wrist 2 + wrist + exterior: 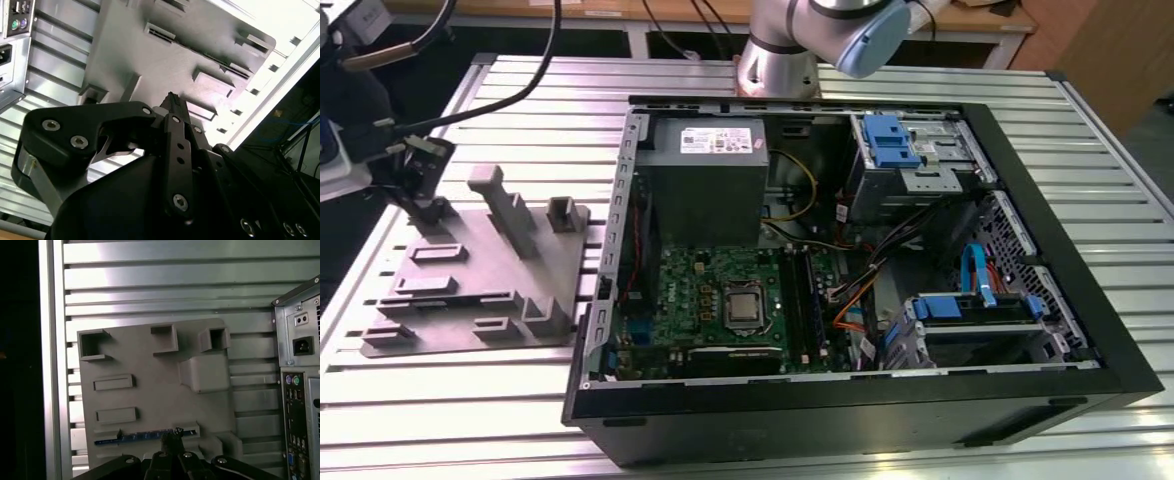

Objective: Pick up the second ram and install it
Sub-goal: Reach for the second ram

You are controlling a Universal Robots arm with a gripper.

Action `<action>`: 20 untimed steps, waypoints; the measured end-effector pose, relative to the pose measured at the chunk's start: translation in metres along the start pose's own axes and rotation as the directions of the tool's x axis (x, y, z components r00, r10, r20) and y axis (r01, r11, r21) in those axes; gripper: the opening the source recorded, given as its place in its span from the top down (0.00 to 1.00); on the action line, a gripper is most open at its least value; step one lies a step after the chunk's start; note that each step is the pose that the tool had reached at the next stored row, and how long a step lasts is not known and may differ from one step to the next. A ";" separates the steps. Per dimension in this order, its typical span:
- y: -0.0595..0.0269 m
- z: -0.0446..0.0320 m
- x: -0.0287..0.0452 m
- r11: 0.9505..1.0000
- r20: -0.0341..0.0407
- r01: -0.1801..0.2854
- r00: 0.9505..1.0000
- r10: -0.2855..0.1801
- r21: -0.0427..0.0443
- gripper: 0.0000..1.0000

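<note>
one ram stick stands on edge in a long slot of the gray holder. its blue-green top edge shows along the side of the holder farthest from the three box-shaped pockets. one gripper hangs over it. in the first wrist view its tip crosses the stick toward the end nearer the computer case. in the second wrist view the gripper shows against bare gray holder surface, so it looks to be above the stick and not touching it. the fingers come together in one narrow point with nothing between them.

besides the three pockets, the holder carries two flat raised pads and one larger block. short end blocks close the ram slot at both ends, and the space above the stick is open. the one holder lies on the slatted metal table to the exterior view's left of the one open case, with a strip of bare slats between them. the table's edge runs near the holder's other side. inside the case one square processor sits on the green board. the arm rises at the far side of the case.
</note>
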State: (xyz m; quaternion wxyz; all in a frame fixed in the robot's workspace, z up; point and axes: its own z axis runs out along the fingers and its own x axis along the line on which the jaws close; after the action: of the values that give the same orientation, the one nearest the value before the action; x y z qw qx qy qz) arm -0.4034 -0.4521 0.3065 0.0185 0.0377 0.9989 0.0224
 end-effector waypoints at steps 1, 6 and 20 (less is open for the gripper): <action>-0.0004 0.0017 0.0008 1.000 0.000 0.000 1.000 0.000 0.000 0.90; -0.0024 0.0106 0.0054 1.000 0.000 0.000 1.000 0.000 0.000 0.90; -0.0141 0.0342 0.0177 1.000 0.000 0.000 1.000 0.000 0.000 0.90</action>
State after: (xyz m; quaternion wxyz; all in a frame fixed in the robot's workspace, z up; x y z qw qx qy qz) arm -0.4207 -0.4633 0.2711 0.0184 0.0377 0.9989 0.0224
